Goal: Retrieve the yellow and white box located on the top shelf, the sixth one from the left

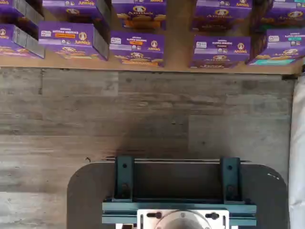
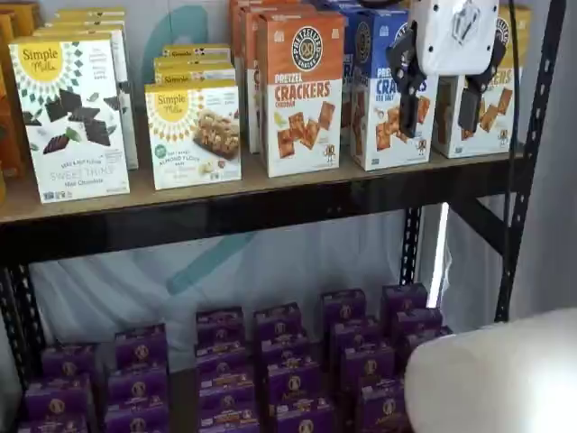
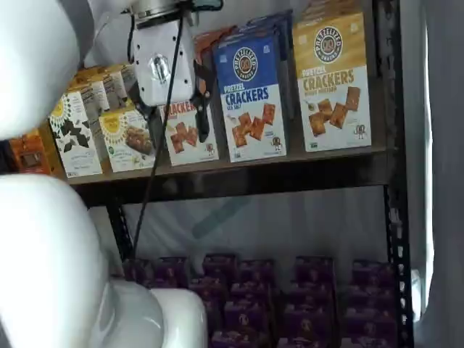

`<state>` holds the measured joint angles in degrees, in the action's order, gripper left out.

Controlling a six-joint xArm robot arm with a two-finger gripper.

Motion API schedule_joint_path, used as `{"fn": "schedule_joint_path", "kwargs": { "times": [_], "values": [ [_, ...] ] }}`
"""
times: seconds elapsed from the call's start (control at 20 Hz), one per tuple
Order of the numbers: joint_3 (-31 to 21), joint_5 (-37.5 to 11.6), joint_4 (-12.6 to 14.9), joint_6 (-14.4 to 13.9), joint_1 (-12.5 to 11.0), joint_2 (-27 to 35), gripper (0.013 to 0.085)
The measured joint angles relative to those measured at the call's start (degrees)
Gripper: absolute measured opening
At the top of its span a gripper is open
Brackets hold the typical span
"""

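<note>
Teal-bracketed mount (image 1: 178, 191) only in wrist view

The yellow and white box (image 3: 332, 80) showed orange-brown cracker squares. Beside it stood a blue box (image 3: 250, 94) and an orange box (image 2: 301, 90). The gripper (image 2: 439, 99) was white-bodied with black fingers. Purple boxes (image 2: 270, 370) filled below.

The top shelf (image 2: 270, 203) is loaded along its front edge with upright boxes: two Simple Mills boxes (image 2: 70, 117), an orange cracker box (image 2: 302, 95), a blue cracker box (image 3: 250, 98), and the yellow and white box (image 3: 333, 83) at its right end.
</note>
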<state>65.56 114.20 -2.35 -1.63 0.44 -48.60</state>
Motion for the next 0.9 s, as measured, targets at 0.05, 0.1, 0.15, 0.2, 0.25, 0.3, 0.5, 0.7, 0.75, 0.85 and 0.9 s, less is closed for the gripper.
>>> {"fn": "schedule_joint_path", "kwargs": {
  "times": [0.05,0.1,0.15,0.2,0.25,0.3,0.5,0.7,0.75,0.85,0.9],
  "values": [
    [-0.01,0.0,-0.41,0.2,-0.36,-0.01,0.085],
    [-0.08,0.04,-2.32,1.07,-2.19,-0.04,0.085],
    [-0.1,0.1,-3.51,1.66,-3.26,-0.05,0.085],
    [-0.11,0.1,-3.94,1.97,-3.67,-0.04,0.085],
    [-0.11,0.08,-3.89,2.06,-3.7,-0.03,0.085],
    [-0.14,-0.02,-3.6,2.07,-3.55,-0.03,0.085],
    [-0.65,-1.57,-0.89,2.25,-2.54,-0.25,0.085],
    [-1.18,-4.36,1.13,5.34,-5.0,0.09,0.085],
    [-1.26,-5.23,1.25,6.8,-6.44,0.38,0.085],
    [-1.02,-6.81,0.92,10.21,-10.03,1.17,0.085],
    [-0.9,-7.41,0.89,11.35,-11.18,1.49,0.085]
  ]
}}
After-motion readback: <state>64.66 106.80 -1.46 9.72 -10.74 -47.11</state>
